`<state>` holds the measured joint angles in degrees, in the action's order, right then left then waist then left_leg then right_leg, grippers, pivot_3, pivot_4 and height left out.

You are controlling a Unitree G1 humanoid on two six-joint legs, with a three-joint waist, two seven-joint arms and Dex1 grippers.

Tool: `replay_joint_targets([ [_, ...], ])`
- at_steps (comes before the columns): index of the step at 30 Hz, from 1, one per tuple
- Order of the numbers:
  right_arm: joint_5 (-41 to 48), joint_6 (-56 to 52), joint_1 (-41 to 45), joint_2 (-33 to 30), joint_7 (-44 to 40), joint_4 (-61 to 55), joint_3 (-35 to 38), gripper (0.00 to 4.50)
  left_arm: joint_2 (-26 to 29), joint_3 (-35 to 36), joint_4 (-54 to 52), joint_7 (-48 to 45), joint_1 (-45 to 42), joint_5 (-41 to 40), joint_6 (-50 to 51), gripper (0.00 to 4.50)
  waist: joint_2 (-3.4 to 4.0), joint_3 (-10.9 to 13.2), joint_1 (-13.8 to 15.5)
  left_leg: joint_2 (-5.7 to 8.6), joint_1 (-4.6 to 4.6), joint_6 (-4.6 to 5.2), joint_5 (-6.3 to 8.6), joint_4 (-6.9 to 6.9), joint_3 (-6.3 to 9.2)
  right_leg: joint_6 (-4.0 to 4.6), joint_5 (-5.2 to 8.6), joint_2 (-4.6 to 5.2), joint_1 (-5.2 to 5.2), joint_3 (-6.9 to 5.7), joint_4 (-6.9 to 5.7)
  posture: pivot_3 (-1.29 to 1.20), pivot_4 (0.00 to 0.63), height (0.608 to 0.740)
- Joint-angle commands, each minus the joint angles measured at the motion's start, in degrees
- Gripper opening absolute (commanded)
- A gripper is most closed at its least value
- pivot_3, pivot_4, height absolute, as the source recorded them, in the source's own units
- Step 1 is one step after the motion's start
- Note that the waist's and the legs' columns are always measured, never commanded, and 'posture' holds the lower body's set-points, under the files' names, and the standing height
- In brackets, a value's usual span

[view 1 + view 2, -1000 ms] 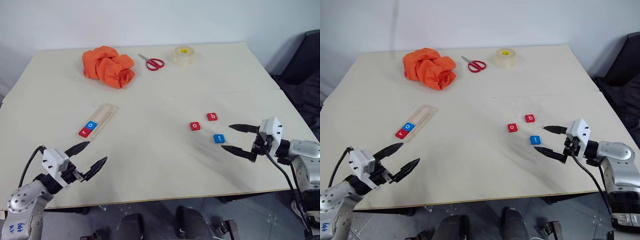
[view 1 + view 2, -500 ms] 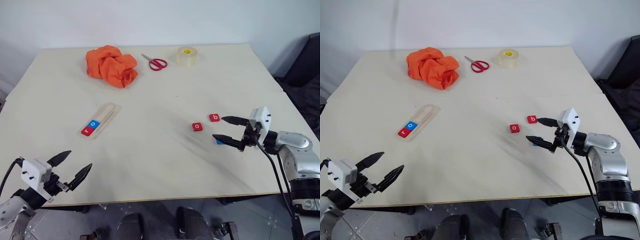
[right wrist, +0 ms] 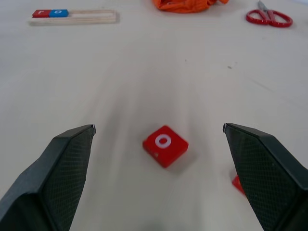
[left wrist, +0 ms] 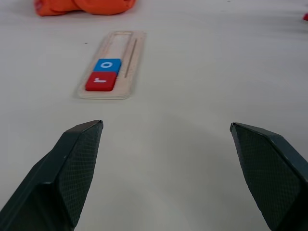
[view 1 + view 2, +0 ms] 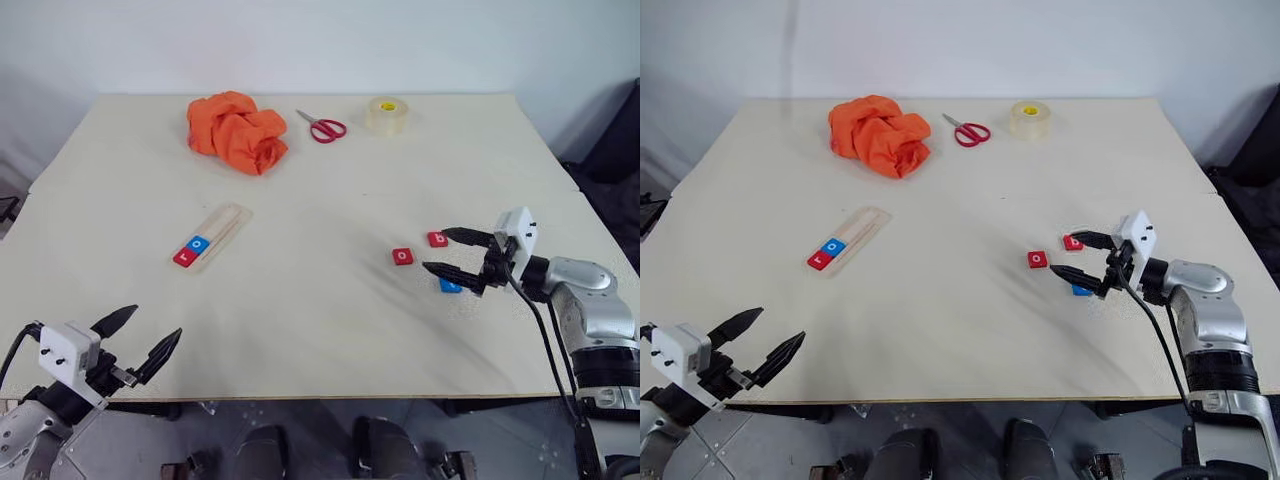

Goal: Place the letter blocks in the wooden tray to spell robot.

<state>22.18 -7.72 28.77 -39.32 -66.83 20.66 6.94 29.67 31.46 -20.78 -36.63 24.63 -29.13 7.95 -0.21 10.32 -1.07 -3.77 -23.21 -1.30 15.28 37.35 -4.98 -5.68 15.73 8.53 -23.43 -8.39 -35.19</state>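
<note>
Since a second ago, the right claw (image 5: pixel 455 254) has been carried inward over the loose tiles, and the left claw (image 5: pixel 137 338) has been drawn back to the near edge of the tabletop (image 5: pixel 330 330); both are seen with fingers spread apart and nothing between them.

Nearest on the right, the blue tile (image 5: pixel 450 286) lies under the right claw's lower finger, with the red o tile (image 5: pixel 402 256) just beside it and the red b tile (image 5: pixel 437 239) a little further back. To the left and further off, the wooden tray (image 5: pixel 214 233) holds the red r tile (image 5: pixel 185 257) and the blue o tile (image 5: pixel 198 243) at its near end, touching. At the far edge lie an orange cloth (image 5: pixel 238 131), scissors (image 5: pixel 324 126) and a tape roll (image 5: pixel 386 115).

The third letter is not yet in hand, so the b tile would need picking next, though the right wrist view is centred on the red o.

Letters in the tray are read plainly in the left wrist view; the blue tile is seen in the head views alone
</note>
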Motion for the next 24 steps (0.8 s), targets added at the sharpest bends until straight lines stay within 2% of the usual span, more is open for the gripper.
replay_joint_targets([
  [1,1.05,1.03,0.3,-0.59,-0.87,-0.29,1.83,4.46,0.41,2.55,-1.05,2.92,-1.16,-0.68,1.93,4.5,-0.01,0.0,0.34,-0.02,0.01,-0.01,0.0,0.0,-0.07,0.04,0.02,-0.01,-0.06,0.06,-0.07,0.0,0.15,0.74],
  [9,3.1,-1.09,-0.56,-1.29,-4.35,-2.84,1.99,4.46,5.57,0.3,7.02,3.55,-12.06,1.06,6.19,4.5,-0.02,0.01,0.98,-0.07,0.1,-0.03,0.01,-0.01,-0.41,0.05,0.02,-0.1,-0.3,0.47,-0.26,0.0,0.15,0.74],
  [16,4.04,-2.95,-0.29,-0.56,-3.96,-5.88,1.86,4.46,12.5,-6.99,20.86,0.6,-27.58,4.37,11.27,4.5,-0.03,0.02,0.97,-0.06,0.11,-0.05,0.02,-0.06,-0.55,0.05,0.02,-0.12,-0.38,0.6,-0.3,0.0,0.15,0.74],
  [24,4.81,-4.53,-1.38,-0.68,-4.11,-8.85,1.88,4.46,14.93,-14.62,36.28,-3.55,-42.03,8.91,11.41,4.5,-0.11,0.06,0.87,-0.06,0.13,-0.08,0.01,-0.14,-0.76,0.05,0.02,-0.16,-0.53,0.76,-0.35,0.0,0.15,0.74],
])
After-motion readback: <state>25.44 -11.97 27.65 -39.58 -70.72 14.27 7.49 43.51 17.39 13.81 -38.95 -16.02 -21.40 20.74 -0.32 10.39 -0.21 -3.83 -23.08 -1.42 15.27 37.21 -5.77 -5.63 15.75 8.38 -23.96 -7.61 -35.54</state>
